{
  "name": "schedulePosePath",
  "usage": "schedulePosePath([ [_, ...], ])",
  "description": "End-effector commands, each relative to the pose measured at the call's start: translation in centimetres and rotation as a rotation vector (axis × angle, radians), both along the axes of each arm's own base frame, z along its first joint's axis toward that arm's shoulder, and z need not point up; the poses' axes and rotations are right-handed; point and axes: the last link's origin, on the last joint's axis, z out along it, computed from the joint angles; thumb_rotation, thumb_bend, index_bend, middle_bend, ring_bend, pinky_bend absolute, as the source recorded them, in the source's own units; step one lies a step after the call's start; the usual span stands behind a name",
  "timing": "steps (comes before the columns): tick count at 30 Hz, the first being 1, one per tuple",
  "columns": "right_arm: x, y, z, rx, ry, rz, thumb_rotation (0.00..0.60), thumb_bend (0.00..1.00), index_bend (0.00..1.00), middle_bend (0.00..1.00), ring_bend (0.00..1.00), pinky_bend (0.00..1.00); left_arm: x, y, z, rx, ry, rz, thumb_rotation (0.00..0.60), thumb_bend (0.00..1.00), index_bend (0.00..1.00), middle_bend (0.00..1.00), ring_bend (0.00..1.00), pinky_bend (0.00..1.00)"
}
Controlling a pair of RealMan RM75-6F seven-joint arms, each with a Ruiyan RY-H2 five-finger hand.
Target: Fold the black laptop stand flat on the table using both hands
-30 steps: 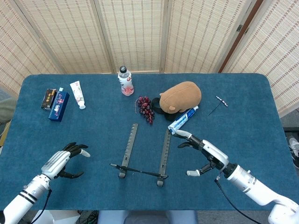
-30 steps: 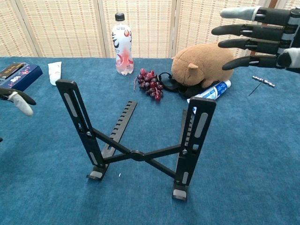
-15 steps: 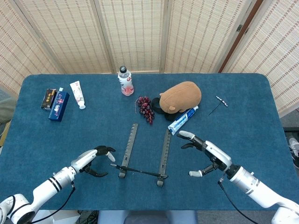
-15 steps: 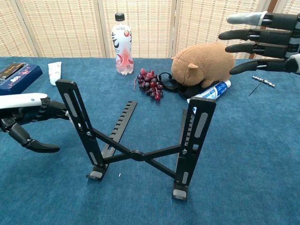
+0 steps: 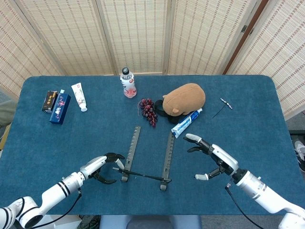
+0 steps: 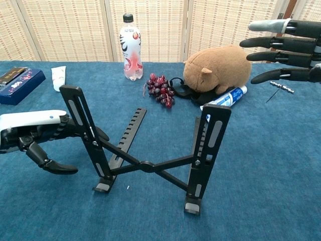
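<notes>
The black laptop stand point(image 5: 145, 160) point(image 6: 150, 145) stands unfolded near the table's front edge, its two uprights raised and joined by a crossed brace. My left hand point(image 5: 102, 167) point(image 6: 40, 138) is at the stand's left upright with its fingers apart; the upper fingers reach behind the upright, and I cannot tell if they touch it. My right hand point(image 5: 212, 160) point(image 6: 286, 47) hovers open to the right of the stand, fingers spread, holding nothing.
Behind the stand lie dark grapes point(image 5: 148, 110), a brown plush animal point(image 5: 184, 98), a blue-white tube point(image 5: 187, 122) and a drink bottle point(image 5: 127, 82). At the far left are a white tube point(image 5: 79, 96) and two small boxes point(image 5: 56, 105). A small metal tool point(image 5: 224, 106) lies far right.
My left hand has moved right across the table to the stand's left upright. My right hand has drifted slightly right and away. The stand has not moved.
</notes>
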Motion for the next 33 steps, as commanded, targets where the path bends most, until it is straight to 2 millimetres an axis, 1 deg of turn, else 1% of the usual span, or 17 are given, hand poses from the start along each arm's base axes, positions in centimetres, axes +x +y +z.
schedulePosePath([
  [1,-0.1,0.1,0.0,0.001,0.001,-0.002,0.600,0.03,0.00,0.10,0.06,0.22,0.1,0.0,-0.1,-0.005,-0.003,0.000,0.600,0.22,0.36,0.17,0.15,0.00],
  [9,-0.3,0.2,-0.1,0.005,0.000,-0.007,0.600,0.03,0.00,0.10,0.05,0.22,0.4,-0.1,-0.1,-0.013,0.000,-0.006,0.600,0.22,0.36,0.17,0.15,0.00],
  [18,-0.5,0.4,-0.2,0.010,0.001,-0.010,0.600,0.03,0.00,0.10,0.05,0.22,0.0,-0.6,-0.3,-0.034,0.016,-0.002,0.600,0.22,0.37,0.17,0.15,0.00],
  [26,-0.7,0.4,-0.6,0.019,0.045,0.010,0.600,0.03,0.00,0.10,0.05,0.22,-0.2,-0.6,0.2,-0.018,0.015,0.008,0.600,0.22,0.37,0.17,0.15,0.00],
  [29,-0.6,0.6,-1.0,0.025,0.110,0.052,0.600,0.03,0.00,0.09,0.04,0.22,-0.3,-0.5,0.7,0.010,0.009,0.006,0.600,0.22,0.34,0.17,0.15,0.00],
  [33,-0.5,0.7,-1.6,0.070,0.217,0.104,0.600,0.03,0.00,0.04,0.01,0.21,-0.4,-0.2,1.9,0.084,0.008,-0.014,0.600,0.22,0.25,0.17,0.15,0.00],
])
